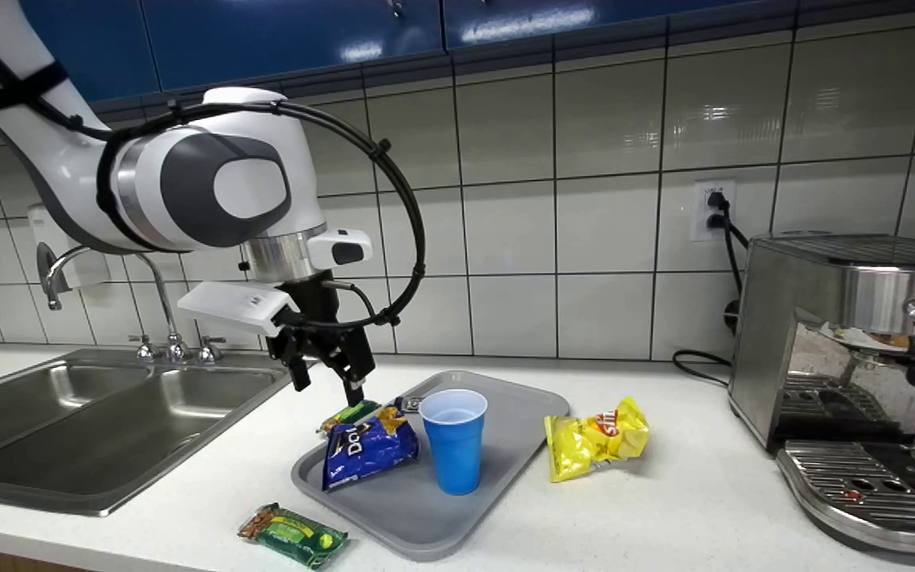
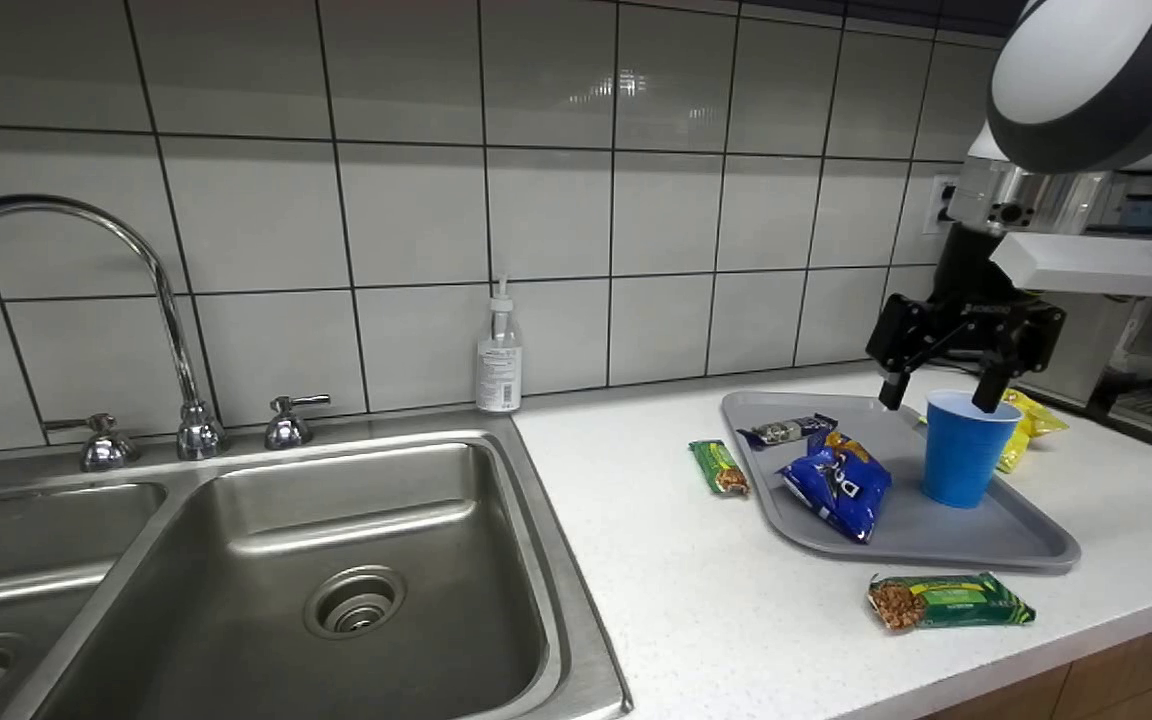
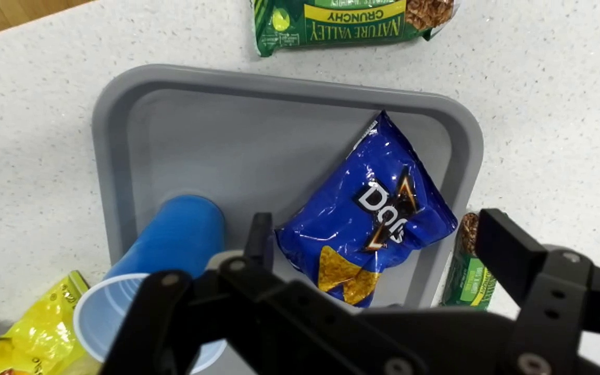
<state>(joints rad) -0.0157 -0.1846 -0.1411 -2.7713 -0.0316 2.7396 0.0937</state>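
Observation:
My gripper (image 1: 329,388) hangs over the counter with its fingers spread and nothing between them. In the wrist view the blue Doritos bag (image 3: 362,208) shows in the gap between the fingers, lying below them on the grey tray (image 3: 216,135). On that tray a blue cup (image 2: 966,455) stands upright, and a dark-wrapped bar (image 2: 781,431) lies beside the bag. A green granola bar (image 3: 469,281) rests just off the tray, partly hidden by a finger in the wrist view. Another green bar (image 1: 295,536) lies near the counter's front edge. Beyond the cup sits a yellow chip bag (image 1: 592,445).
A steel double sink (image 2: 546,600) with a curved faucet (image 2: 166,300) adjoins the counter. At its corner stands a pump bottle (image 2: 499,365). An espresso machine (image 1: 799,318) with a power cord occupies the opposite end. Tiled wall and blue cabinets (image 1: 291,40) bound the back.

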